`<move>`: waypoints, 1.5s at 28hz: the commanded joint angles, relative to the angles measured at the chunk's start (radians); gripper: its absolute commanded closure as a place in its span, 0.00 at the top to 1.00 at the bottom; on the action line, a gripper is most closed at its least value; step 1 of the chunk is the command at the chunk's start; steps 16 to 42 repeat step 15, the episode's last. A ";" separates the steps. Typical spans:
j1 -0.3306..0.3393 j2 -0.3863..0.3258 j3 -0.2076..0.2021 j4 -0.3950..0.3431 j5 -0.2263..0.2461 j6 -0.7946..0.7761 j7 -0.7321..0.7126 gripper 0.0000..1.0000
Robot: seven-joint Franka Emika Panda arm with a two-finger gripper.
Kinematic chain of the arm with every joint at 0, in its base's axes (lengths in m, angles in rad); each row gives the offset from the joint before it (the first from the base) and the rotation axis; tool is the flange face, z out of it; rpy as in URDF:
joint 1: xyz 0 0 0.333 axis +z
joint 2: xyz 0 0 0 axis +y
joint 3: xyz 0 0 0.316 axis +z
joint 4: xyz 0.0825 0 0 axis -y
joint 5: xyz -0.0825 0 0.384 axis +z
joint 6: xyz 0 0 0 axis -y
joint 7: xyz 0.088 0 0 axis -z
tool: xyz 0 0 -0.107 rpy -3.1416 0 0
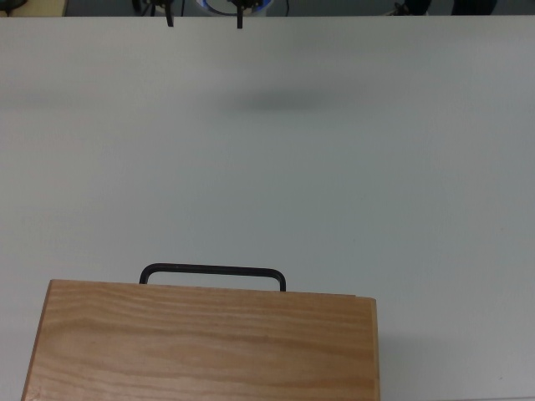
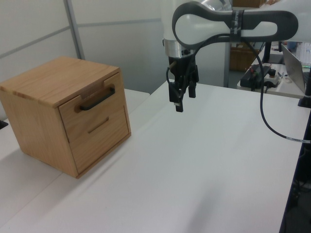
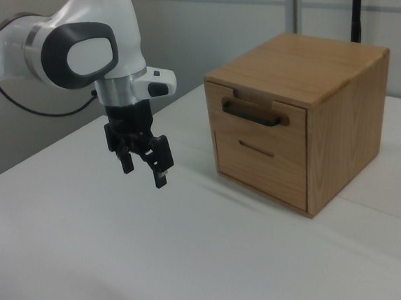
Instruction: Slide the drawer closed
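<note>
The drawer point(image 2: 93, 112) is the upper one in a light wood cabinet point(image 2: 53, 80). Its front panel lies about level with the cabinet face point(image 3: 260, 152), and its black bar handle point(image 1: 213, 271) point(image 3: 254, 113) juts out toward the table. My gripper point(image 2: 184, 99) point(image 3: 143, 173) hangs open above the white table, well away from the handle, with nothing between its fingers. In the top view only the fingertips point(image 1: 239, 21) show, at the upper edge, far from the cabinet top point(image 1: 201, 342).
A lower drawer front with a slot pull point(image 2: 98, 127) sits under the handle. Past the table's far side in the left view stand a laptop point(image 2: 294, 60) and cables point(image 2: 272, 126). White table point(image 2: 194, 160) stretches between gripper and cabinet.
</note>
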 commanded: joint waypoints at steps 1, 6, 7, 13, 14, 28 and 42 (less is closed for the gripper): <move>-0.006 -0.025 -0.027 -0.033 0.063 0.066 0.002 1.00; -0.003 -0.033 -0.027 -0.065 0.062 0.117 0.039 1.00; -0.003 -0.035 -0.027 -0.073 0.062 0.141 0.043 1.00; 0.000 -0.028 -0.026 -0.081 0.046 0.183 0.077 1.00; 0.000 -0.027 -0.024 -0.079 0.042 0.187 0.077 1.00; 0.000 -0.027 -0.024 -0.077 0.036 0.187 0.077 1.00; 0.000 -0.027 -0.024 -0.077 0.036 0.187 0.077 1.00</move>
